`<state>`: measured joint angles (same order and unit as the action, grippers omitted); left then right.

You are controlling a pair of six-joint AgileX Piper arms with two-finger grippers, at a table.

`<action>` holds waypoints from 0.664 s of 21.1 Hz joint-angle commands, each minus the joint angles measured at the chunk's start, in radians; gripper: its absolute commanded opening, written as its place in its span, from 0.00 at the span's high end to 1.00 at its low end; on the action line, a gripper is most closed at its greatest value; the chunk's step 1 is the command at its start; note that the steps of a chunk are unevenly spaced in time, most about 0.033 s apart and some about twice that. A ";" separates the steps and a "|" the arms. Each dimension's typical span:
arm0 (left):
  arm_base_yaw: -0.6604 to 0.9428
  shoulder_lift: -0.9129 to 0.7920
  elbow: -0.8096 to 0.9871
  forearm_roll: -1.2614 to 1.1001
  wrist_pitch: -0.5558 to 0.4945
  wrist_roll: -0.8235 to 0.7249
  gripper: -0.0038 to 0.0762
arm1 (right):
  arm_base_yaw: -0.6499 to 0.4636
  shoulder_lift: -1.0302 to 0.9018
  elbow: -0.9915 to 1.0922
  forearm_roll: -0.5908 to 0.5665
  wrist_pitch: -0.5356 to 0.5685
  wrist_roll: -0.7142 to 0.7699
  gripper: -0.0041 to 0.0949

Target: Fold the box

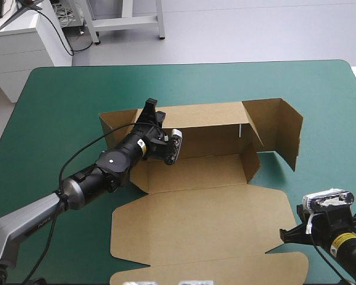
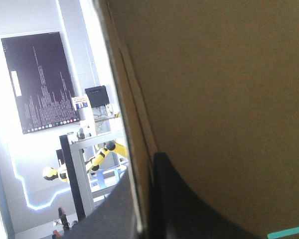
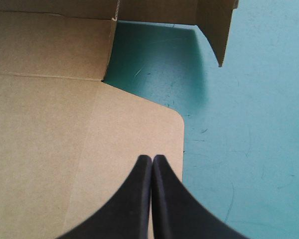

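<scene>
**High view.** The box (image 1: 202,172) lies centre frame on the teal-green cover (image 1: 59,101), partly erected.
- The far wall (image 1: 207,113) stands upright across upper centre.
- A side panel (image 1: 282,127) w/ its flap stands raised at centre right.
- The lid (image 1: 196,219) lies flat in the lower half. Its tuck flap (image 1: 213,270) is near the bottom edge of the frame.
- The left arm (image 1: 101,172) enters from lower left and runs diagonally up over the box's left part.
- The left gripper (image 1: 149,108) sits on the far wall's top edge, near that wall's left end.
- The right arm (image 1: 344,243) is in the lower right corner, just beside the lid's right edge. Its finger state can't be read from this view.

**Left wrist view.** Brown board fills most of the view.
- The board's edge passes between the two black fingers (image 2: 199,209), one finger on each side.
- The fingers are all but closed, clamped on the box wall.
- A sliver of cover shows beside one finger.

**Right wrist view.** The right gripper (image 3: 152,159) has its fingers pressed together in one pointed arch, holding nothing.
- The tips are over the lid, close to its rounded corner.
- Whether they touch the board can't be told.
- Ahead of the gripper is a patch of bare cover, w/ the raised side panel beyond it.
</scene>
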<state>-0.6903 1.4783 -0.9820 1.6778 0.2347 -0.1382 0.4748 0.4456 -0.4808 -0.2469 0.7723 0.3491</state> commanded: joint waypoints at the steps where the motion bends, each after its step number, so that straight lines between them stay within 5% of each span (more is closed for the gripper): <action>1: -0.011 -0.053 -0.043 0.023 -0.020 -0.008 0.96 | -0.003 0.007 -0.026 -0.022 -0.048 0.007 0.98; 5: -0.116 -0.110 -0.043 -0.017 0.098 -0.231 0.96 | -0.003 0.007 -0.026 -0.022 -0.034 0.020 0.98; 8: -0.190 -0.128 -0.043 -0.091 0.251 -0.238 0.96 | -0.003 0.007 -0.026 -0.022 -0.034 0.020 0.98; 14: -0.219 -0.128 0.001 -0.153 0.227 -0.167 0.96 | -0.003 0.007 -0.026 -0.022 -0.034 0.020 0.98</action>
<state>-0.9022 1.3891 -0.9654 1.5025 0.4416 -0.3015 0.4748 0.4456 -0.4808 -0.2469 0.7917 0.3706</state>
